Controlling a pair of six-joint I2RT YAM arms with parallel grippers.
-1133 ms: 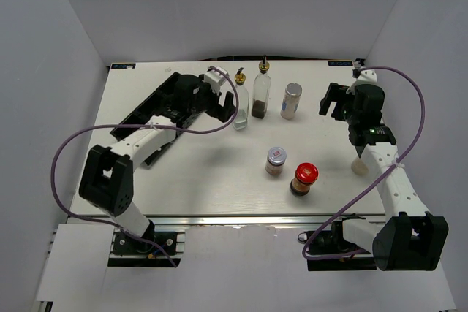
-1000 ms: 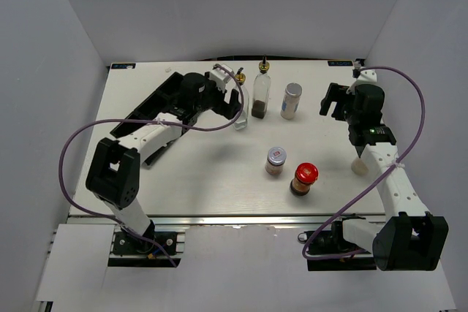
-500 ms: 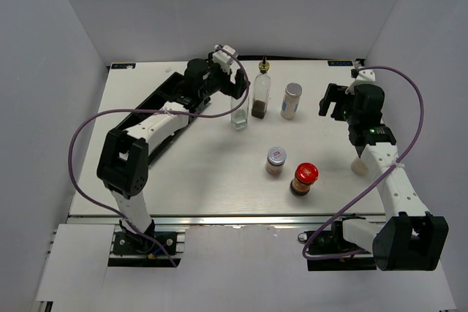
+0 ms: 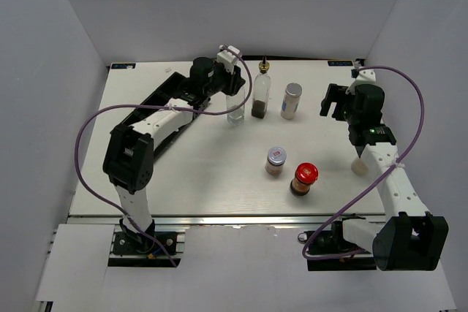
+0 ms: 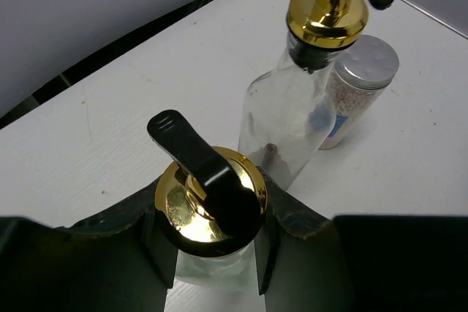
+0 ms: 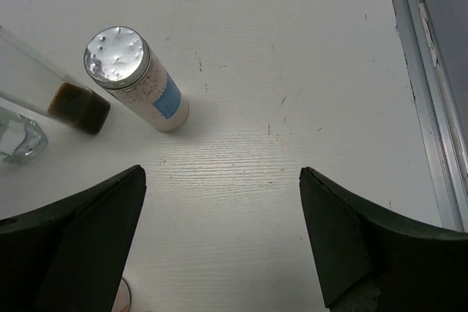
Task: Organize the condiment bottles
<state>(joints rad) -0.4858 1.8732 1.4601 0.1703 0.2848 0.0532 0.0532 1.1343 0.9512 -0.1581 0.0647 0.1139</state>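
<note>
Lower centre of the top view: red-lidded jar and silver-lidded jar stand side by side on the desk, just apart, with nothing holding them.

Back row, upper centre: white silver-capped shaker, then the cruet with dark liquid, then the near-empty clear cruet just left of it.

Left gripper is clamped on the clear cruet's shoulder, right under the gold-black spout. Can't tell if the base is seated on the desk or just off it.

Right gripper is spread wide and empty, parked right of the shaker.

Handling, my read:
- The cruet is smooth glass, so rigid, slick and breakable.
- It's nearly empty, so light, but top-heavy with that metal spout.
- A grip on the flat sides below the collar looks right; the spout itself would likely twist or pop.
- It needs to go down gently, since a tall narrow base tips easily against its neighbour.

Versus 1.1 s ago:
- The clear cruet was standing upright; now it still reads close to upright and sits slightly farther back, in line with the dark cruet.
- The left arm has swung and reached deeper.
- The right arm, jars, shaker and dark cruet are unchanged.
</note>
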